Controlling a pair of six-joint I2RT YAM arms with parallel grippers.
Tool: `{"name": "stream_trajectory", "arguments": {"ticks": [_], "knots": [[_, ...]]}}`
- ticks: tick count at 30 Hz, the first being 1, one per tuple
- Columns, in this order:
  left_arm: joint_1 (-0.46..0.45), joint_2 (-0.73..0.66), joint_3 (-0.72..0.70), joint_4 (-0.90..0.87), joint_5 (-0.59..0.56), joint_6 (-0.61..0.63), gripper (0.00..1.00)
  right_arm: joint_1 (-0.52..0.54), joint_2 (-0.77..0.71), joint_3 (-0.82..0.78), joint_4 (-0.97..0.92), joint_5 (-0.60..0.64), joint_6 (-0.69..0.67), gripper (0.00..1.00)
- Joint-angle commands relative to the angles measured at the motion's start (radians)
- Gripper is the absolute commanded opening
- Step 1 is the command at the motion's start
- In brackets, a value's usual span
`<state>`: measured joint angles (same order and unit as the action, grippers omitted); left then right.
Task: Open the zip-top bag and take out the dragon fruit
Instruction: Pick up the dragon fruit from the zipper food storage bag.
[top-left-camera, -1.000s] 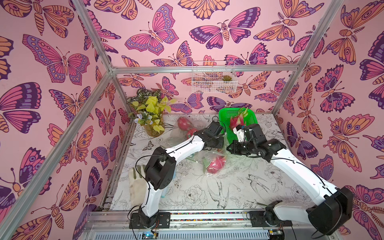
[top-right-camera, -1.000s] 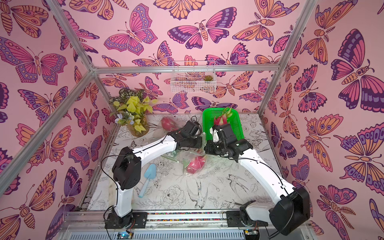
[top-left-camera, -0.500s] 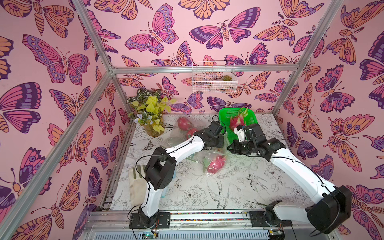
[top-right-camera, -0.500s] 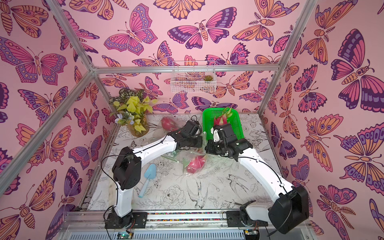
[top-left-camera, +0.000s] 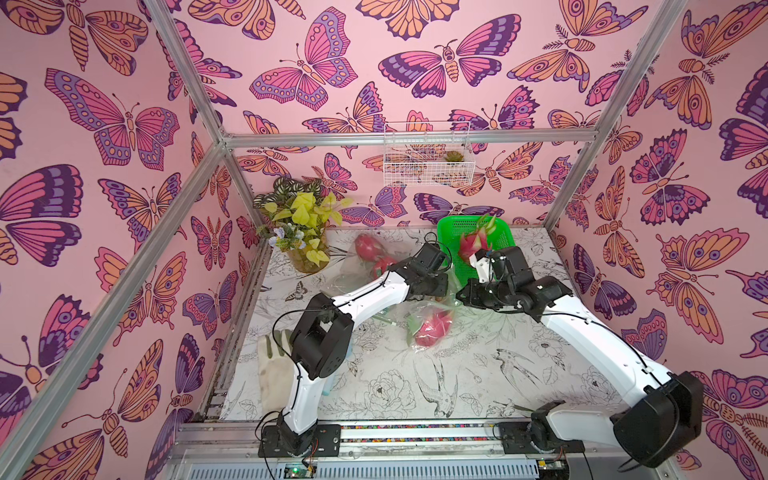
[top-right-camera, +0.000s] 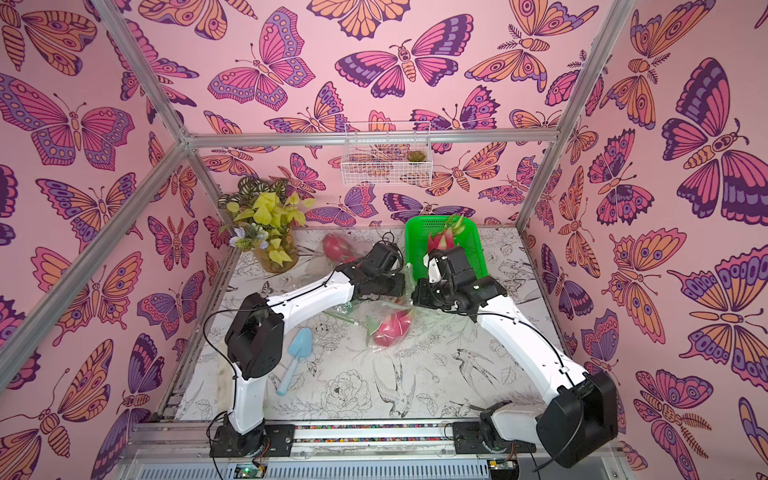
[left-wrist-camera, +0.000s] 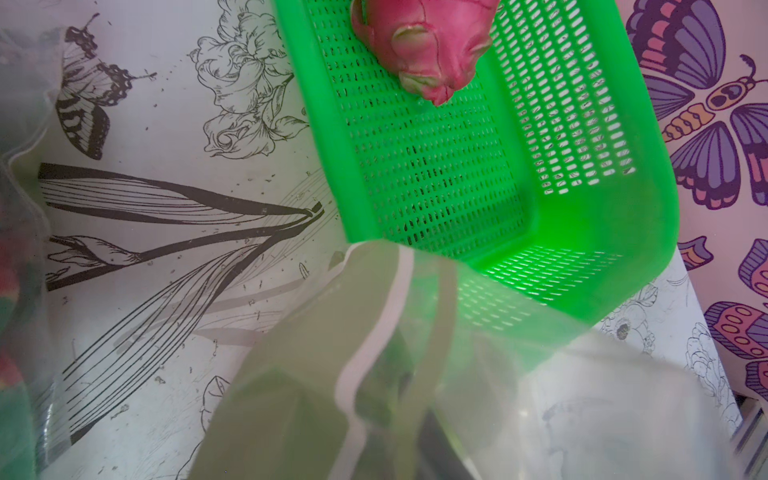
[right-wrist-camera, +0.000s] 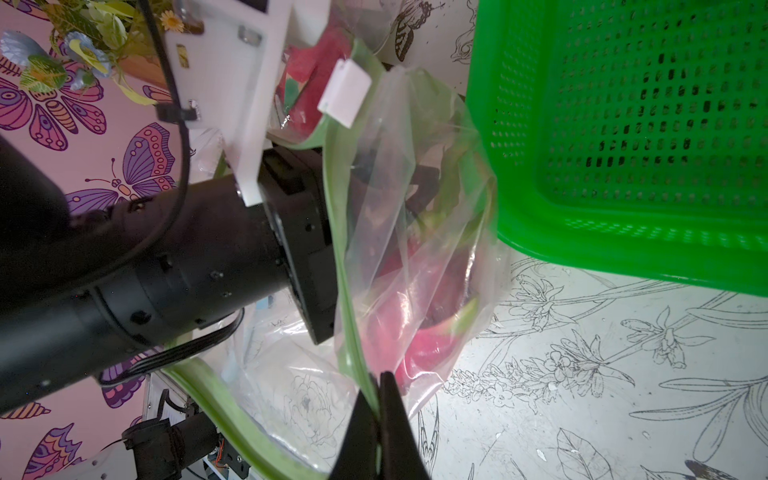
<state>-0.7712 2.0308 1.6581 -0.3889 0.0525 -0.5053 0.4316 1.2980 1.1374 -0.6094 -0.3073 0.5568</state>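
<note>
- The dragon fruit (top-left-camera: 432, 328) I was after lay inside the zip-top bag (right-wrist-camera: 415, 249) mid-table, just near of the green basket (top-left-camera: 446, 226), where another fruit (top-left-camera: 473, 243) already sat.
- My right gripper (right-wrist-camera: 378, 399) was clamped shut on the bag's green zip edge, holding the mouth up.
- My left gripper (right-wrist-camera: 399, 183) was reaching into the open mouth; through the film I couldn't tell how its jaws stood.
- To do this well, I judged I should keep the rim taut and close on the fruit's body, not on plastic.
- Two more bagged fruits (top-left-camera: 368, 249) lay far left, by the potted plant (top-left-camera: 303, 224).
</note>
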Motion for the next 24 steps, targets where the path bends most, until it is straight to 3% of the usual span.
{"name": "stream_trajectory", "arguments": {"ticks": [1,13,24], "knots": [[-0.002,0.024,-0.02,0.008,0.021,0.009,0.23,-0.01,0.003,-0.005,-0.007,-0.001,0.005,0.0],[-0.008,-0.069,-0.041,0.008,0.027,0.027,0.0,-0.03,-0.014,-0.024,-0.006,-0.005,0.006,0.0],[-0.031,-0.242,-0.091,0.005,0.046,0.053,0.0,-0.033,-0.016,-0.014,-0.004,-0.015,0.017,0.0]]}}
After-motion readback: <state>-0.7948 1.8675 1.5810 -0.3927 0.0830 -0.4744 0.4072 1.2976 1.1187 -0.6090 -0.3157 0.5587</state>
